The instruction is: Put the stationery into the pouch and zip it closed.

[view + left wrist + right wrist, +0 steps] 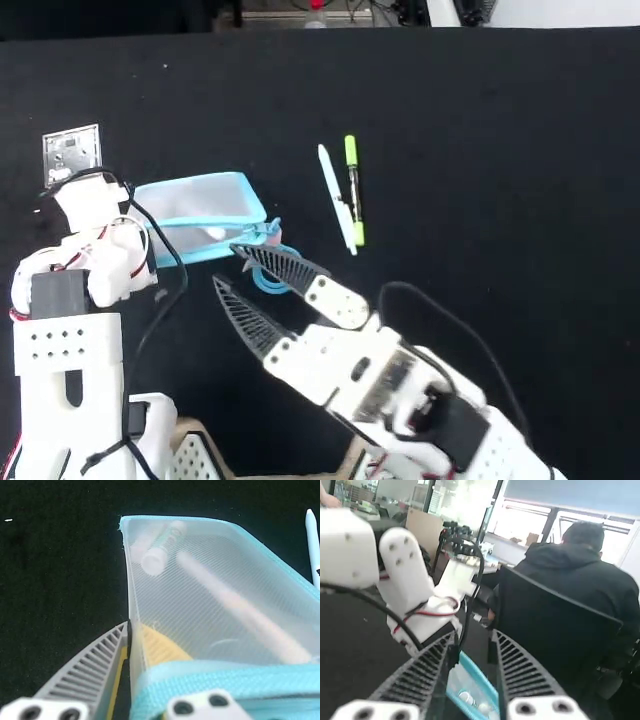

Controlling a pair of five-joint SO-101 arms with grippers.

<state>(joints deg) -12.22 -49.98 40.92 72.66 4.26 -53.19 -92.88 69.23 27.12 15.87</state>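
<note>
Pouch held at the counter's left side; two items lie outside it.

The pouch [195, 205] sits toward the counter's left edge, clamped at one end by my left tool [131, 650]. Through its mesh I count one capped marker [154, 557], one long pale pen [240, 612] and one yellow shape I cannot identify. My right tool [224, 265] stands slightly open and holds nothing, just beside the pouch's right end. One white pen [335, 200] and one green highlighter [352, 190] lie side by side near the counter's centre. Their long axes run from near edge to far edge. Both lie farther toward the far and right edges than that tool, and my right arm is the nearer.
</note>
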